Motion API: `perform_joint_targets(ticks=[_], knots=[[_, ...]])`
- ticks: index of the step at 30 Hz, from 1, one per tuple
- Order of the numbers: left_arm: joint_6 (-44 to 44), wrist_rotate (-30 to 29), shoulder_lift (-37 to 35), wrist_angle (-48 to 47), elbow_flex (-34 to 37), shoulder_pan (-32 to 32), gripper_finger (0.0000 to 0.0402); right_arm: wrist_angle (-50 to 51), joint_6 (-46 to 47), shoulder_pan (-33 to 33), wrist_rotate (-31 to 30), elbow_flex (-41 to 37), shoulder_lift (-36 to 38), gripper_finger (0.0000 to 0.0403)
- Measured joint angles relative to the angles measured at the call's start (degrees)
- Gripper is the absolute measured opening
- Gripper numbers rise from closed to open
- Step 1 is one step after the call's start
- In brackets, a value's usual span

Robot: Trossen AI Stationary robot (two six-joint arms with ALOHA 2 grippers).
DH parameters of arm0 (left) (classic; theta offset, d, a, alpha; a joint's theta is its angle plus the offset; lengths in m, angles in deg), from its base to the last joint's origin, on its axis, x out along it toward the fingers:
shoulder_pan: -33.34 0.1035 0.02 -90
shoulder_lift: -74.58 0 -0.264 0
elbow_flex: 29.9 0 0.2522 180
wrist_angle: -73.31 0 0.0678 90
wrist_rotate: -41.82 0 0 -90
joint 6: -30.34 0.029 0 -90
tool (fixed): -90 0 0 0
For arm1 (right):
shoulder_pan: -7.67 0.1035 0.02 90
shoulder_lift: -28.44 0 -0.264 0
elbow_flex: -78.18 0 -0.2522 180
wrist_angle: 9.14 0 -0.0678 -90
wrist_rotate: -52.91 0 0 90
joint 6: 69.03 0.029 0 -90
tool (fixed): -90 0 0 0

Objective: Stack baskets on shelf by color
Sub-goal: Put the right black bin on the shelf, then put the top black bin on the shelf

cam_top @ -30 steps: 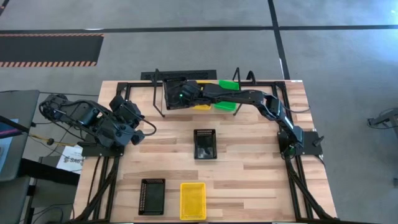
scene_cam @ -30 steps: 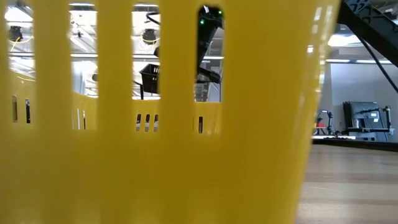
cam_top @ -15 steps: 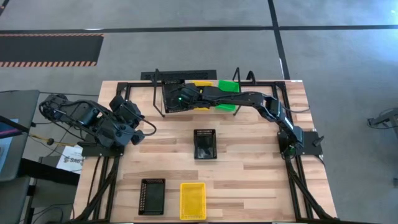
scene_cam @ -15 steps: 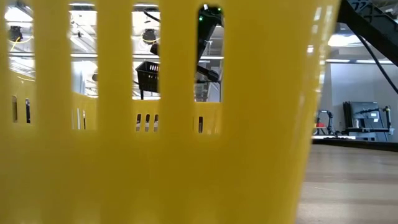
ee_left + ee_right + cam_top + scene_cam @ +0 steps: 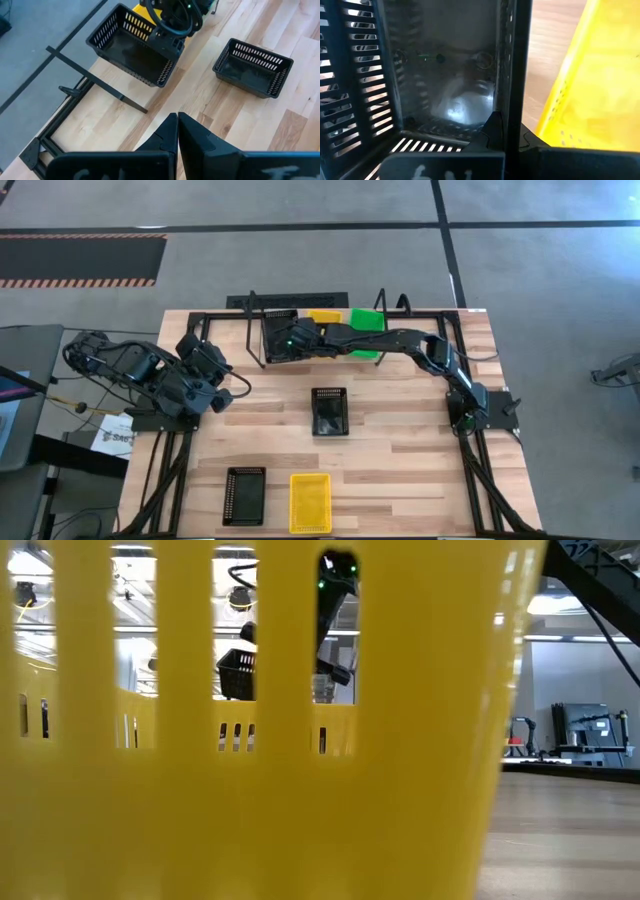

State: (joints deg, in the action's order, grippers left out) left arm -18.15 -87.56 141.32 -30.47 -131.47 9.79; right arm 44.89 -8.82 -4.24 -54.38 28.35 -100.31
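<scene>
High view: right gripper [image 5: 293, 340], jaws clamped on the rim of a black perforated plastic basket [image 5: 279, 336], holds it over the wire-frame shelf [image 5: 256, 330].

1. A yellow basket [image 5: 270, 800] fills most of the low view, so I see the table only to the right of it.
2. My right gripper [image 5: 300, 338] hides part of the black basket [image 5: 281, 336] it clamps.
3. Beside my right jaws, the shelf's yellow basket [image 5: 590, 80] is cut off by the picture's edge.
</scene>
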Motion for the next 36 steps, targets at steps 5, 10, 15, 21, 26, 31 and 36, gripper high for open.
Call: perform_joint_targets(ticks=[5,10,15,21,26,31,36], knots=[[0.00,0.00,0.00,0.02,0.00,0.00,0.0000,-0.59,0.21,-0.60,0.67,-0.12,0.01,0.0000],[0.02,0.00,0.00,0.00,0.00,0.00,0.0000,-1.18,-1.38,-1.29,0.69,-0.12,0.01,0.0014],[0.02,0.00,0.00,0.00,0.00,0.01,0.0000,-2.84,-2.21,-1.31,0.89,-0.10,0.03,0.0045],[0.02,0.00,0.00,0.00,0.00,0.00,0.0000,-2.90,-3.11,-1.31,1.04,-0.10,0.03,0.0053],[0.00,0.00,0.00,0.00,0.00,0.02,0.0000,-2.92,-3.40,-1.42,1.56,-0.10,0.03,0.0015],[-0.04,0.02,0.00,0.00,0.00,0.00,0.0000,-3.05,-4.28,-1.38,1.58,-0.08,0.03,0.0011],[-0.02,0.02,0.00,0.00,0.00,0.00,0.0000,-4.44,-7.56,-0.68,2.68,-0.05,0.22,0.0004]])
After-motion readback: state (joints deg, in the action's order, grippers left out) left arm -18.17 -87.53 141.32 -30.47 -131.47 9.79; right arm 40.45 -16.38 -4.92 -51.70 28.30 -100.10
